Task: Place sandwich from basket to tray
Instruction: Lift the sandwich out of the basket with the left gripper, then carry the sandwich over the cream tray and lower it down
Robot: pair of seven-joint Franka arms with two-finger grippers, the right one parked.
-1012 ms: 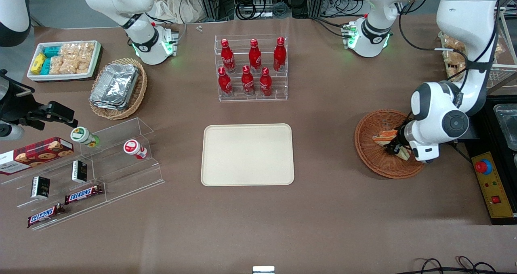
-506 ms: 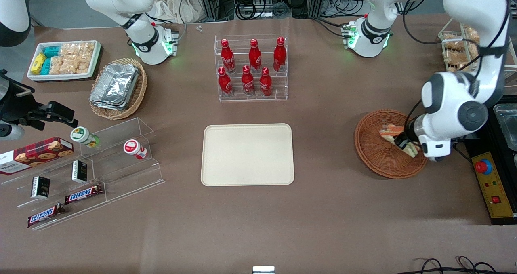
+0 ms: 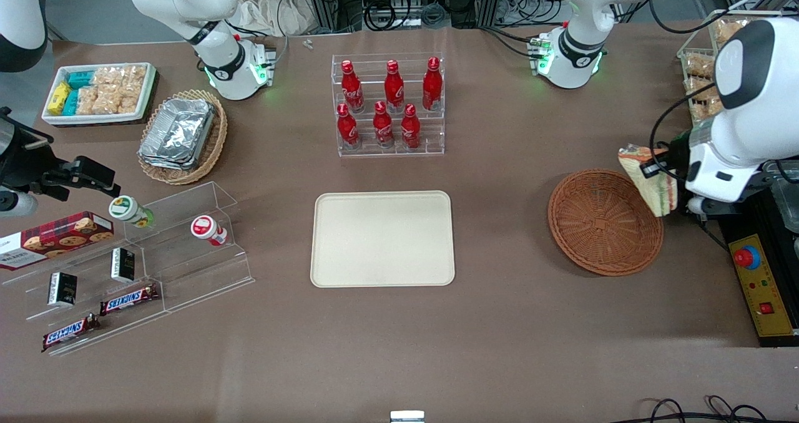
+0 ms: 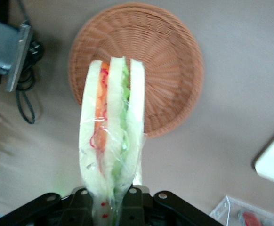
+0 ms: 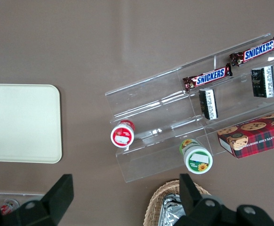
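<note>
Front view shows the first half of the job done: the sandwich (image 3: 650,179) is out of the basket (image 3: 604,221) and hangs in the air, clamped in the gripper (image 3: 656,166) above the basket's rim on the side toward the working arm's end of the worktop. The wrist view confirms the hold: the gripper (image 4: 109,201) is closed on the wedge's lower end, and the sandwich (image 4: 111,136) stands upright with its bread and filling layers edge-on, the bare basket (image 4: 170,70) well below it. The basket now holds nothing. What is left, by my reading, is the carry across the worktop (image 3: 499,323) to the tray (image 3: 382,238), which lies bare and well apart from the basket, then the lowering and release.

Against the earlier frames the change is plain. A second ago the gripper was down in the basket with the sandwich lying on the wicker; half a second ago the wedge was just coming up. Now it is lifted clear, and the arm has risen and drawn away from the tray rather than toward it.
</note>
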